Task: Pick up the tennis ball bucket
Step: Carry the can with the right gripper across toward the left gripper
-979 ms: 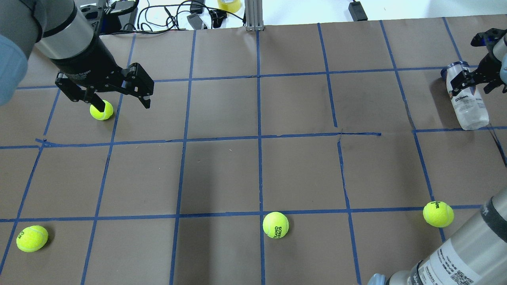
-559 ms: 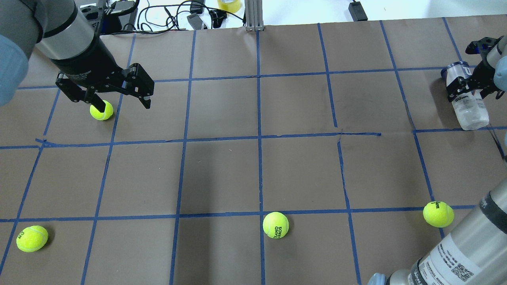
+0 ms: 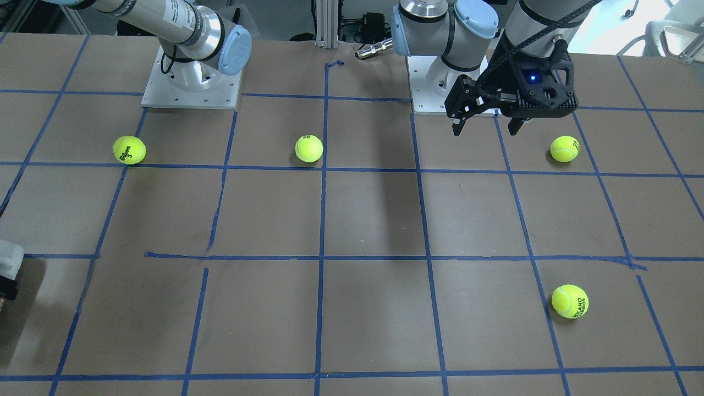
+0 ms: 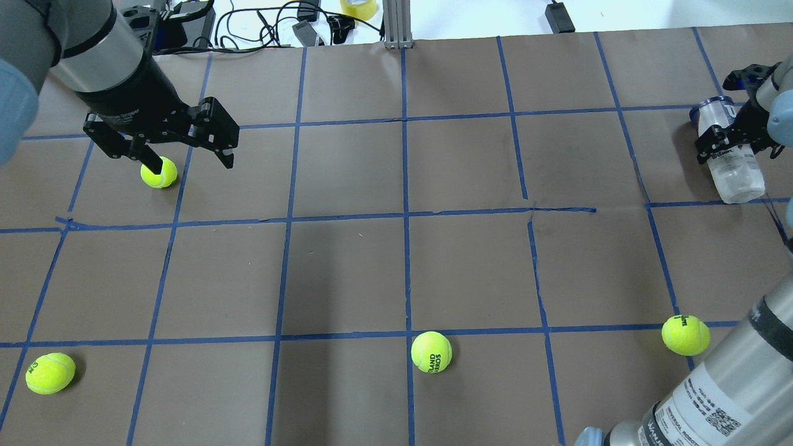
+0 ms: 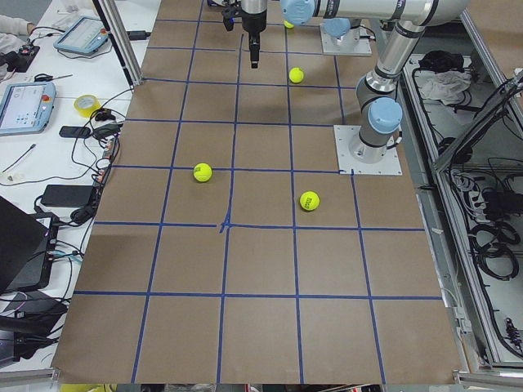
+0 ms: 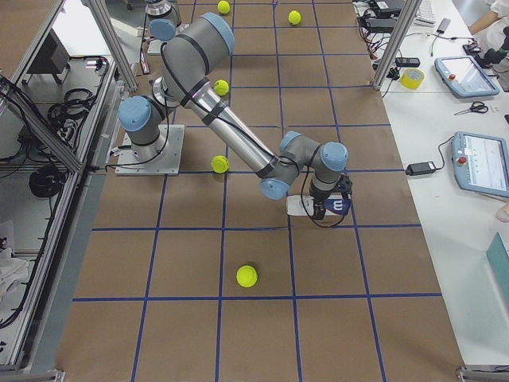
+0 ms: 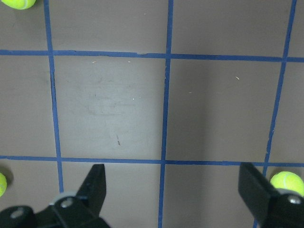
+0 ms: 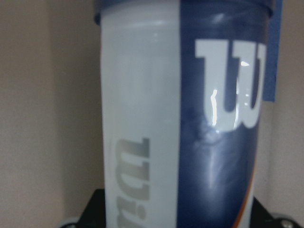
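Checking the grip before the lift. Tennis ball can (image 4: 736, 179) lies on its side at the far right edge of the bench (image 4: 471, 266). It is thin clear plastic with no balls showing inside, so I judge it light, slick and easy to dent. Mid-body on the label looks the balanced hold. Right gripper (image 4: 730, 152) comes down from above, jaws just starting to close around the can. Left gripper (image 4: 189, 162) hovers beside a ball (image 4: 158, 173) — jaws wide, empty.
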